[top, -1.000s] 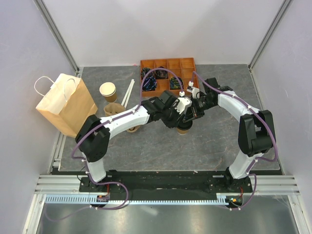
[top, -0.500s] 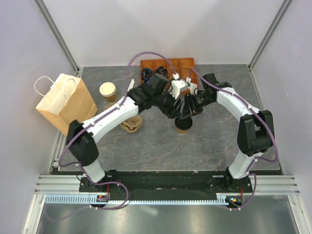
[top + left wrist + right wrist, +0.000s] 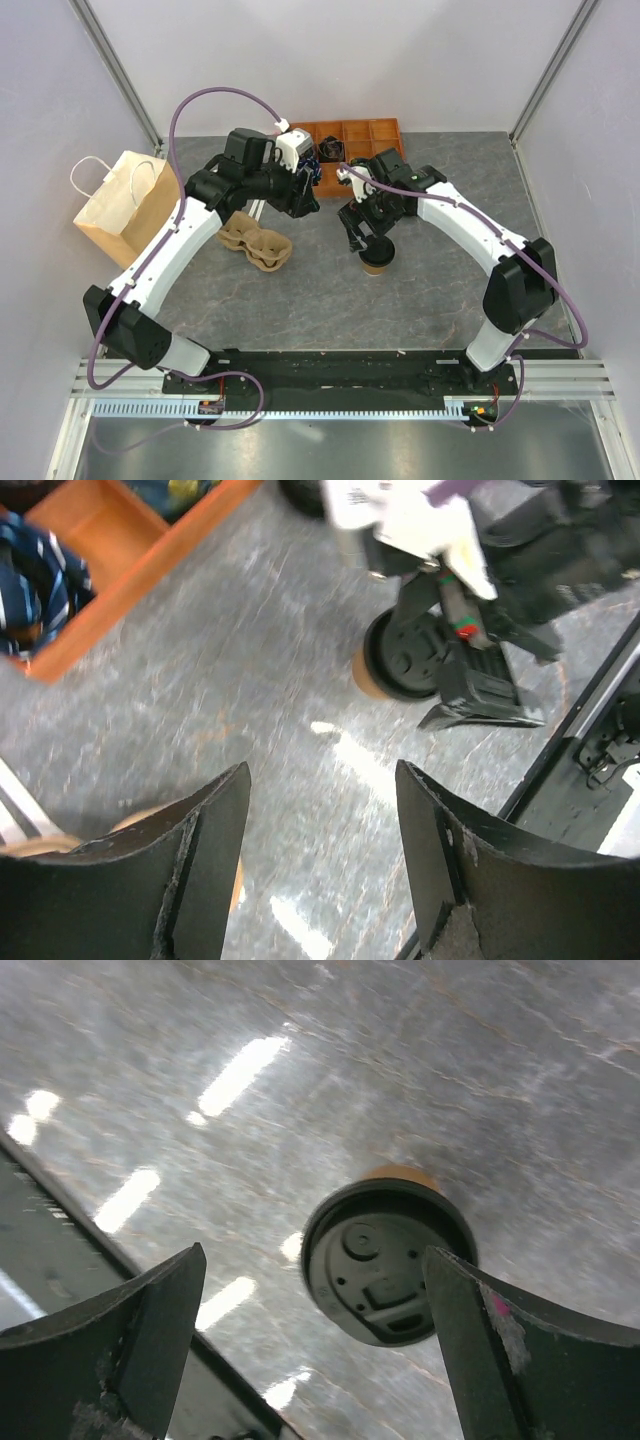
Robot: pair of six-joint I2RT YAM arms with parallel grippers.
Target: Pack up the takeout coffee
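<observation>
Grey marbled tabletop [image 3: 440,300]. Takeout coffee [image 3: 388,1265] — brown kraft cup, round black lid with moulded sip hole — stands upright near the tabletop's middle. Right gripper [image 3: 365,235] directly above it, fingers spread wide, empty. Left gripper [image 3: 320,820] nearer the far edge — wide, empty.

the tabletop [image 3: 420,290] is a grey, stone-patterned slab streaked with glare from overhead lights. a brown paper bag [image 3: 130,215] with white handles sits at its left edge. near the bag lies a tan pulp cup carrier [image 3: 258,242]. toward the middle, well apart from the carrier, the takeout coffee [image 3: 376,259] stands upright, its black lid on. an orange compartment tray [image 3: 370,132] rests against the far edge, with dark, blue-striped items in some compartments; what they are cannot be made out.
</observation>
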